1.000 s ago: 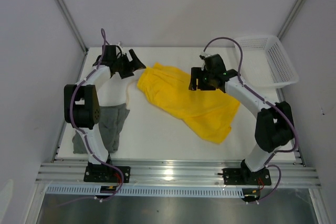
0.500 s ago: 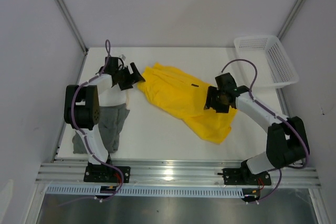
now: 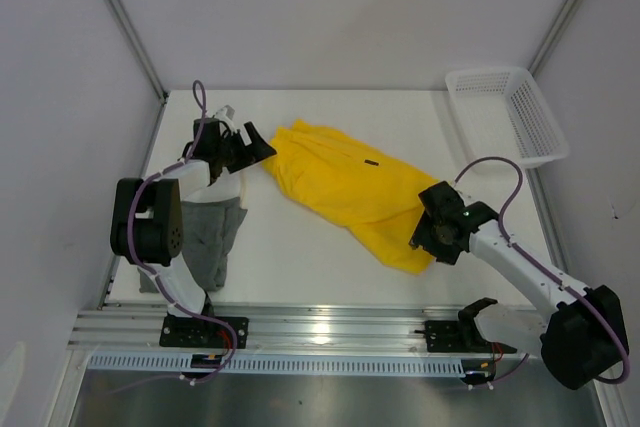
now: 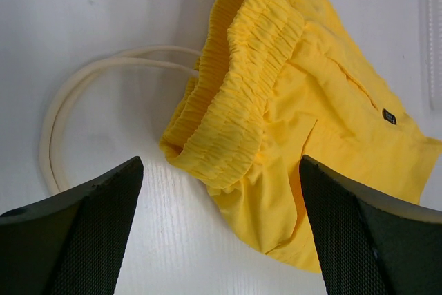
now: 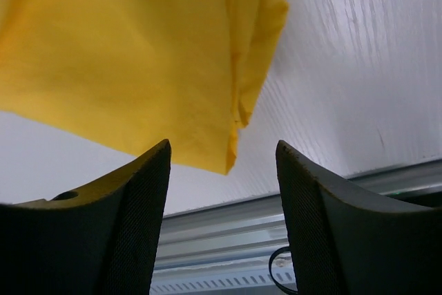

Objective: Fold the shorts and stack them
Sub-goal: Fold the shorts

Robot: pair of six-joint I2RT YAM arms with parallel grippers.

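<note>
Nearest the bases, at about 4 o'clock on the table [image 3: 300,267], the right gripper [image 3: 432,237] has swung down from above the middle of the yellow shorts [image 3: 345,187]. It now hangs at their near hem corner [image 5: 231,160]. In the right wrist view its claw is spread wide with nothing between the fingers, and the pointed corner of cloth lies just beyond the gap, close to the table's metal rail [image 3: 330,327]. I cannot tell whether the fingers are touching the cloth yet.

At 8 o'clock the grey shorts [image 3: 205,237] lie folded flat beside the left arm's base, partly hidden by it, and no gripper is on them.

The yellow pair runs on a slant across the middle, from the hem at 4 o'clock up to the gathered waistband [image 4: 248,74] at 10 o'clock. It is rumpled and not yet folded, and a small dark tag [image 4: 389,115] shows on its upper face.

At the waistband end the left gripper [image 3: 250,147] has barely moved over the last second. Its claw is also spread and empty, aimed at the elastic edge, with a loop of pale drawstring [image 4: 62,101] lying on the table just to one side.

Farthest off, at 2 o'clock, the white basket [image 3: 545,132] stands well apart from both pairs.

With one open claw now at each end of the yellow pair, the arms look set to pinch both ends and straighten or fold it. Stacking has not begun.
</note>
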